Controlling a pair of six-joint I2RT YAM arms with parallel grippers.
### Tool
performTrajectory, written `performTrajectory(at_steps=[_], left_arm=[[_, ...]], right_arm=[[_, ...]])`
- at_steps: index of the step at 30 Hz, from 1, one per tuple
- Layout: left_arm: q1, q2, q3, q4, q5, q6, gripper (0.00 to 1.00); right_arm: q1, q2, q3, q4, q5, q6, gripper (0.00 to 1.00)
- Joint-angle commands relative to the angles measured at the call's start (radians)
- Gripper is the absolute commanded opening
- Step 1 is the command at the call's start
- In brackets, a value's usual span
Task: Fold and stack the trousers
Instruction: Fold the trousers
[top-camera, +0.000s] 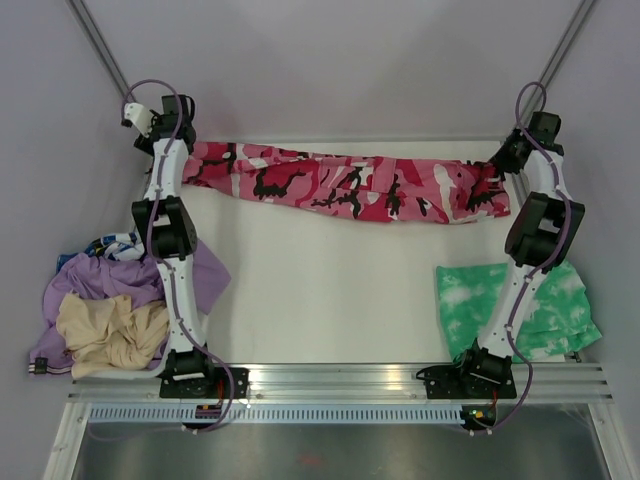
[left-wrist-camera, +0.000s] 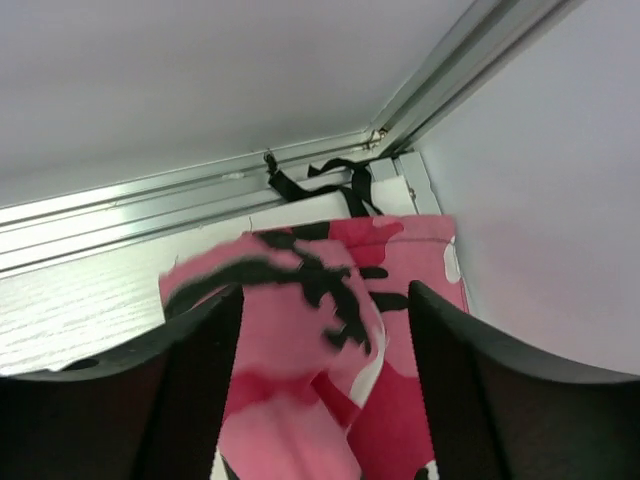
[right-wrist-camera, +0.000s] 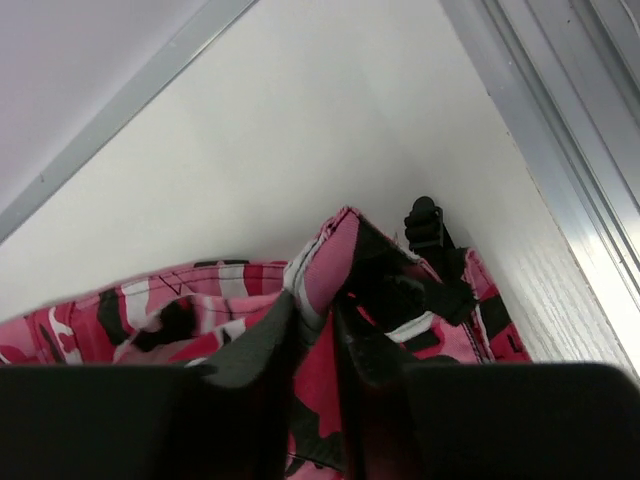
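The camouflage trousers (top-camera: 340, 185) lie stretched in a long band along the table's far edge. My left gripper (top-camera: 172, 150) is at their left end. In the left wrist view its jaws (left-wrist-camera: 325, 290) stand wide apart, with the folded hem (left-wrist-camera: 300, 330) lying loose between them. My right gripper (top-camera: 500, 165) is at their right end. In the right wrist view its fingers (right-wrist-camera: 315, 305) are pinched on a raised fold of the waistband (right-wrist-camera: 335, 255), and the rest of the cloth (right-wrist-camera: 150, 310) trails to the left.
A green-and-white tie-dye garment (top-camera: 460, 295) lies at front right under the right arm. Lilac (top-camera: 100, 280) and beige (top-camera: 105, 330) clothes are heaped at front left. A metal rail (top-camera: 340, 380) runs along the near edge. A black strap (left-wrist-camera: 330, 175) hangs in the far left corner.
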Motion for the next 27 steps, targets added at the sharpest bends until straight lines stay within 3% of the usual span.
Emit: performTrajectory(at_steps=[1,2,5,8,12,14,19,24,25,27], left_arm=[[0.046,0.007,0.031,0.132,0.049,0.097,0.75],[0.048,-0.009,0.031,0.119,0.06,0.118,0.99],[0.048,-0.061,-0.004,0.047,0.084,0.109,1.0],[0.048,-0.152,-0.113,-0.054,0.152,0.068,1.0],[0.037,-0.262,-0.239,-0.255,0.262,0.003,1.0],[0.025,-0.301,-0.315,-0.269,0.354,-0.012,1.0],[-0.104,-0.404,-0.395,-0.316,0.432,-0.069,1.0],[-0.269,-0.396,-0.383,-0.153,0.575,0.041,0.93],[-0.285,-0.363,-0.359,-0.106,0.594,0.086,0.87],[-0.319,-0.324,-0.339,-0.067,0.661,0.114,0.77]], right_arm=[[-0.026,-0.002,0.064,0.087,0.009,-0.014,0.33],[-0.025,-0.008,0.066,0.09,-0.008,-0.014,0.48],[-0.017,-0.031,0.072,0.099,-0.084,-0.022,0.78],[0.001,-0.059,0.066,0.092,-0.129,-0.04,0.9],[0.044,-0.106,0.066,0.041,-0.157,-0.091,0.9],[0.063,-0.143,0.05,0.019,-0.146,-0.129,0.9],[0.121,-0.264,-0.179,0.024,-0.094,-0.105,0.89],[0.13,-0.398,-0.444,0.073,-0.064,-0.03,0.73],[0.13,-0.408,-0.469,0.082,-0.061,-0.028,0.64],[0.133,-0.431,-0.523,0.076,-0.02,-0.019,0.56]])
